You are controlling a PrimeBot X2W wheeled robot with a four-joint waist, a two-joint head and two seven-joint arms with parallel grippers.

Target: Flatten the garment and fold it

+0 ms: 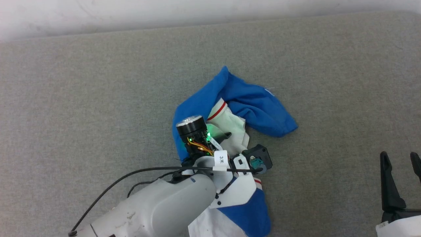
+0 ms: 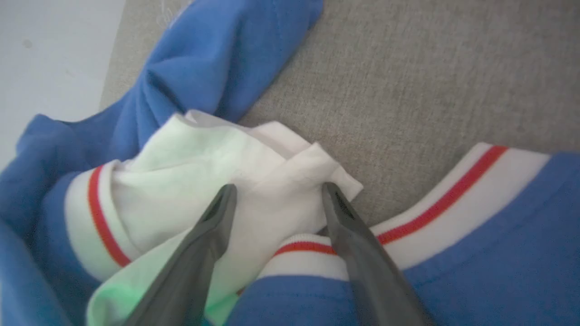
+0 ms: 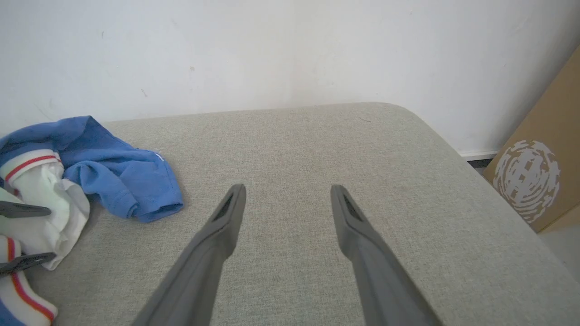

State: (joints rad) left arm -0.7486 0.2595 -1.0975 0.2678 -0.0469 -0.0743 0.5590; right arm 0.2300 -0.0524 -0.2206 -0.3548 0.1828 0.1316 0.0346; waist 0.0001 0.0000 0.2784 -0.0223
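Count: one garment point(image 1: 253, 105), blue with white, red-striped trim, lying crumpled in a heap on the grey worktop point(image 1: 98, 82). Two pincers. Left pincer point(image 2: 278, 188): jaws spread wide, gripping nothing, tips over a white fold of the garment beside the striped trim. Right pincer point(image 3: 287, 188): jaws wide apart, empty, above bare worktop, garment well apart to its left. One cardboard box point(image 3: 539, 181) beyond the worktop's edge.
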